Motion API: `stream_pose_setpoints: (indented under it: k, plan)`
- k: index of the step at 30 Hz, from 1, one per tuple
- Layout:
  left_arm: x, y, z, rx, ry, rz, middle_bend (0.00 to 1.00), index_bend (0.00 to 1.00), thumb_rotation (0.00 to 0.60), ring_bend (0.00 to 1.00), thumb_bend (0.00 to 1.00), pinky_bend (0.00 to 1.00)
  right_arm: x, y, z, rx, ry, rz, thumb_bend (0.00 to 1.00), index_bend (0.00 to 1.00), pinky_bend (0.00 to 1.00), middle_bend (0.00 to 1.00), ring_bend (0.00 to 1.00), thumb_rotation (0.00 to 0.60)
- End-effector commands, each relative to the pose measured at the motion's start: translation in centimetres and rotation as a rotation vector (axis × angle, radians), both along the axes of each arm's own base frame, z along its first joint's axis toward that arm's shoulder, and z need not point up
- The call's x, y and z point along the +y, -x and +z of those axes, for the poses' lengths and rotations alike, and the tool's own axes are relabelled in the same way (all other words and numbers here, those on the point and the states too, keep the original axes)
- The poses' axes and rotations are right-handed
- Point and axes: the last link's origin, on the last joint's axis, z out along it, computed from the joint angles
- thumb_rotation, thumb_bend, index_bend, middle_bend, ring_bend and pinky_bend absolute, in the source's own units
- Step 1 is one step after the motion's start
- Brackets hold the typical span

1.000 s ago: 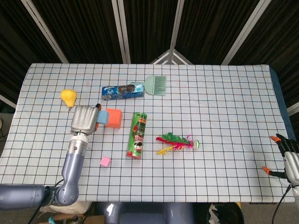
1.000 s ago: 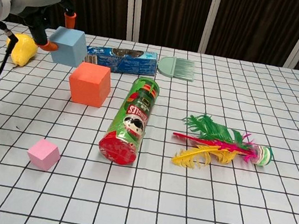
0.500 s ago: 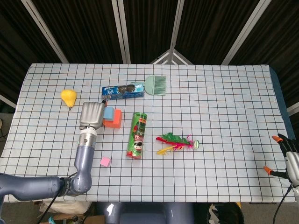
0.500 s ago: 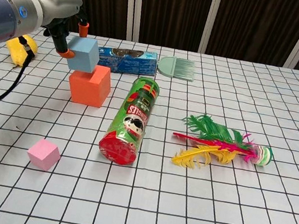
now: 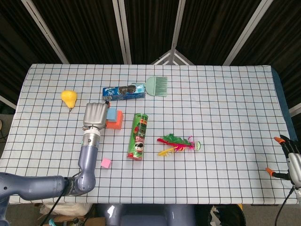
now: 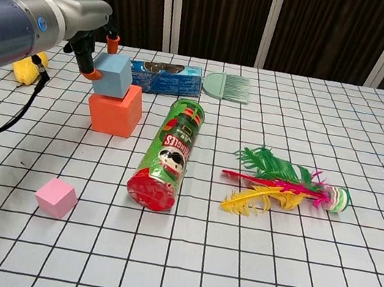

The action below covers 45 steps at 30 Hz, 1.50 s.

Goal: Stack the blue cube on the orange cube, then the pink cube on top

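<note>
My left hand (image 6: pixel 86 24) (image 5: pixel 95 115) grips the blue cube (image 6: pixel 112 74) (image 5: pixel 112 114) right over the orange cube (image 6: pixel 115 108) (image 5: pixel 115 120). The blue cube sits tilted, its underside at the orange cube's top face; whether they touch I cannot tell. The pink cube (image 6: pixel 57 197) (image 5: pixel 106 163) lies alone on the cloth nearer the front edge, left of the can. My right hand (image 5: pixel 292 158) hangs at the table's far right edge with its fingers apart and nothing in it.
A green chips can (image 6: pixel 168 154) lies on its side just right of the cubes. A blue biscuit pack (image 6: pixel 161 76) and a green brush (image 6: pixel 228 87) lie behind them, a yellow pear (image 5: pixel 69 98) to the left, coloured feathers (image 6: pixel 281 185) to the right.
The left hand has carried the blue cube rightward and down, from beside the orange cube to directly over it. The right hand has barely moved.
</note>
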Motion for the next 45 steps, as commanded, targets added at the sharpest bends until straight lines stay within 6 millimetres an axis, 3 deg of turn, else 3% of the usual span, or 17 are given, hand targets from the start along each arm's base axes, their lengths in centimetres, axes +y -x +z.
stream_pose_setpoints:
  k: [1, 12, 32, 39, 45]
  plan:
    - [0.0, -0.1, 0.0, -0.003, -0.003, -0.002, 0.91, 0.40, 0.600, 0.76, 0.36, 0.89, 0.0, 0.0, 0.0, 0.000, -0.002, 0.001, 0.11, 0.14, 0.06, 0.09, 0.10, 0.600]
    - [0.2, 0.1, -0.4, 0.008, 0.005, 0.013, 0.91, 0.40, 0.600, 0.76, 0.35, 0.89, 0.0, 0.0, 0.0, 0.002, -0.002, -0.002, 0.11, 0.14, 0.06, 0.09, 0.10, 0.600]
    - [0.1, -0.3, -0.8, 0.009, 0.019, -0.005, 0.90, 0.26, 0.600, 0.76, 0.23, 0.89, 0.0, 0.0, 0.0, 0.001, -0.006, -0.012, 0.11, 0.14, 0.06, 0.09, 0.10, 0.600]
    - [-0.6, -0.6, 0.2, 0.019, 0.011, -0.027, 0.89, 0.25, 0.600, 0.75, 0.23, 0.89, 0.1, 0.0, 0.0, -0.001, -0.010, -0.014, 0.11, 0.14, 0.06, 0.09, 0.10, 0.600]
    - [-1.9, -0.4, 2.5, 0.021, -0.027, -0.050, 0.89, 0.24, 0.600, 0.75, 0.23, 0.89, 0.1, -0.1, 0.0, -0.002, -0.011, -0.015, 0.11, 0.14, 0.06, 0.09, 0.10, 0.600]
